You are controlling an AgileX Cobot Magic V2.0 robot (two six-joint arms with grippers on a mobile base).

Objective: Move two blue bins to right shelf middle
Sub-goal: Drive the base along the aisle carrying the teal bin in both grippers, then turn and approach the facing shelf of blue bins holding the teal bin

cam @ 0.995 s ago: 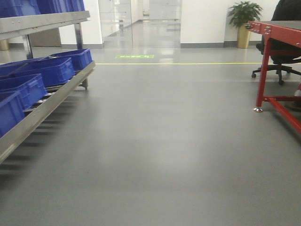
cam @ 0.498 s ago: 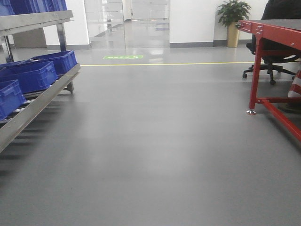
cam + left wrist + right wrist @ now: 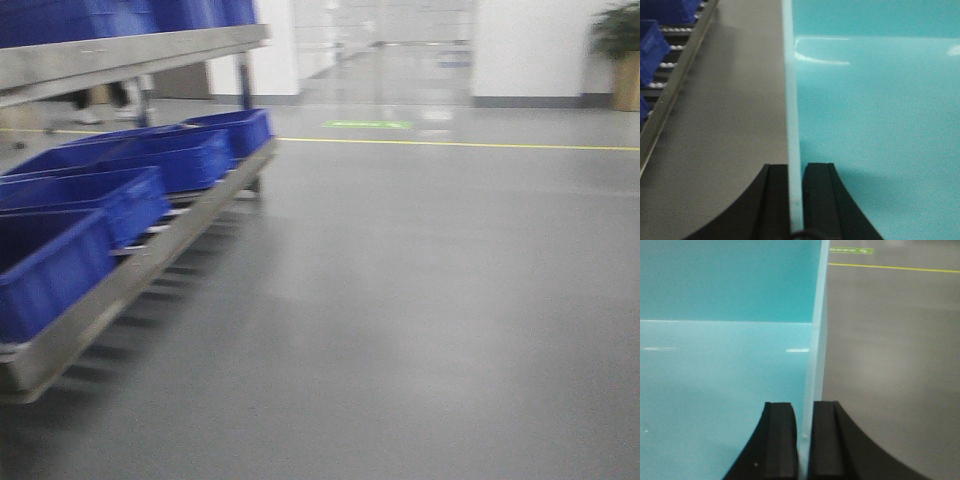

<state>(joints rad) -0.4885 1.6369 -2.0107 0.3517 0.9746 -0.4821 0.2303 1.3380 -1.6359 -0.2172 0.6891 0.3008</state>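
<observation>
- On the left wrist camera, my left gripper (image 3: 795,172) is clamped on the thin upright wall of a turquoise bin (image 3: 880,125). Both black fingers (image 3: 777,200) press against that wall, and the bin's bare inside runs out of frame to the right.
- On the right wrist camera, my right gripper (image 3: 804,412) is pinched the same way on a wall of the turquoise bin, with the bin's inside to its left. From these two views I cannot see the bin's underside or its far ends.
- Ahead, the front camera is smeared with blur, so edges are soft. I can make out a steel shelf (image 3: 150,262) at the left, its near end cut off by the frame.
- A row of dark blue bins (image 3: 160,160) sits on its lower level. Those on the upper level (image 3: 130,55) are cropped at the top, so I cannot count them.
- Beyond, the grey floor (image 3: 420,300) carries a yellow line (image 3: 460,144), and a plant (image 3: 620,30) is half out of frame at the right.
</observation>
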